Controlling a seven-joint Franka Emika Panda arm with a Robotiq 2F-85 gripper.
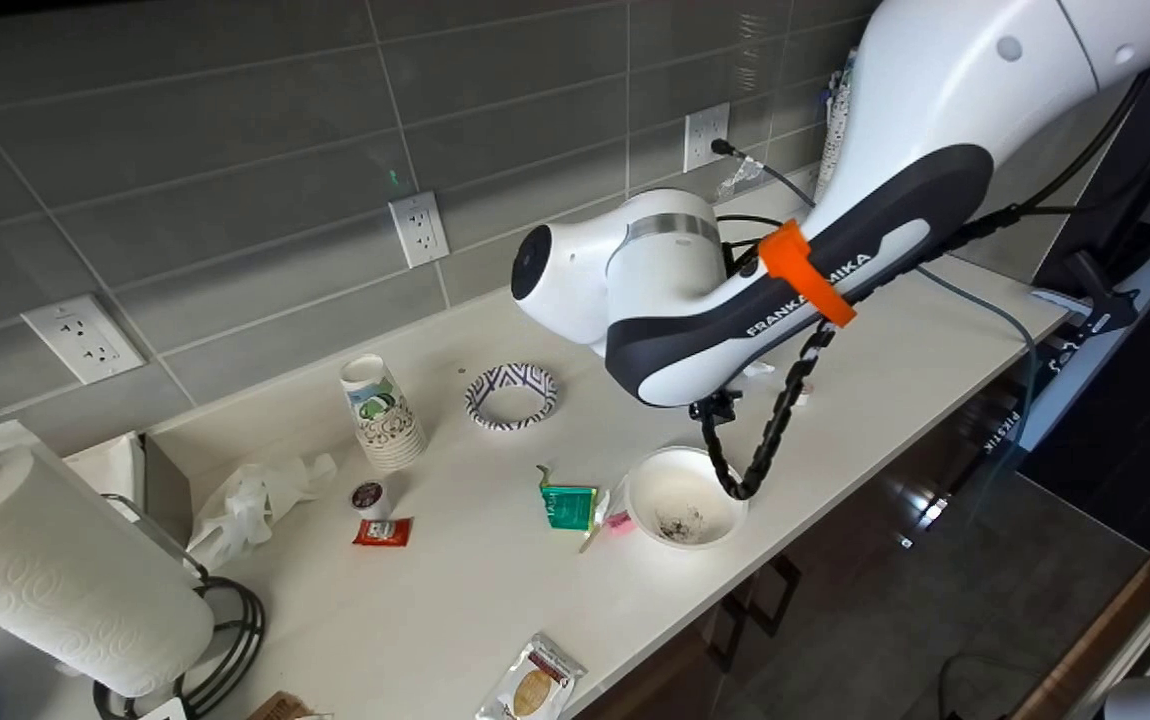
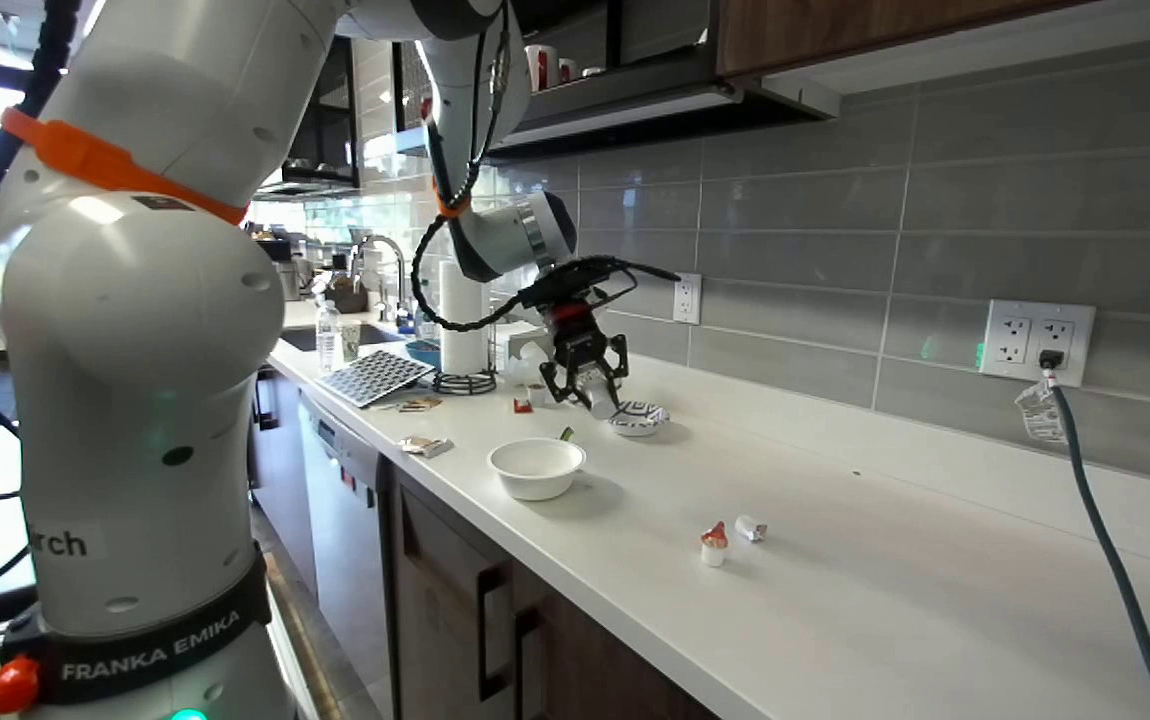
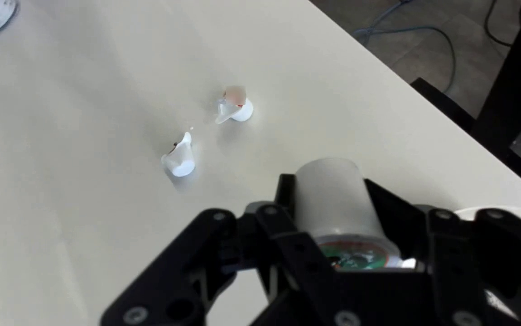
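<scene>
A white cup-shaped pod [image 3: 337,199] with a green and red lid sits between the black fingers [image 3: 285,194] of my gripper [image 3: 328,183], which is shut on it. Its lid faces back toward the palm and its plain base points outward. An exterior view shows the gripper [image 2: 590,385] held above the counter, with something pale between the fingers. In the other direction, the arm hides the jaws. A white bowl [image 1: 675,485] with dark grounds inside stands below, and its rim [image 3: 505,212] shows at the wrist view's right. A patterned paper bowl [image 2: 639,418] lies near the gripper.
Two small opened creamer cups [image 3: 238,108] lie on the counter. Elsewhere are stacked paper cups [image 1: 383,415], a dark-lidded pod [image 1: 369,498], a red packet [image 1: 382,532], a green packet [image 1: 569,507] and a cookie packet [image 1: 533,683]. A paper towel roll [image 1: 65,570] stands farther along.
</scene>
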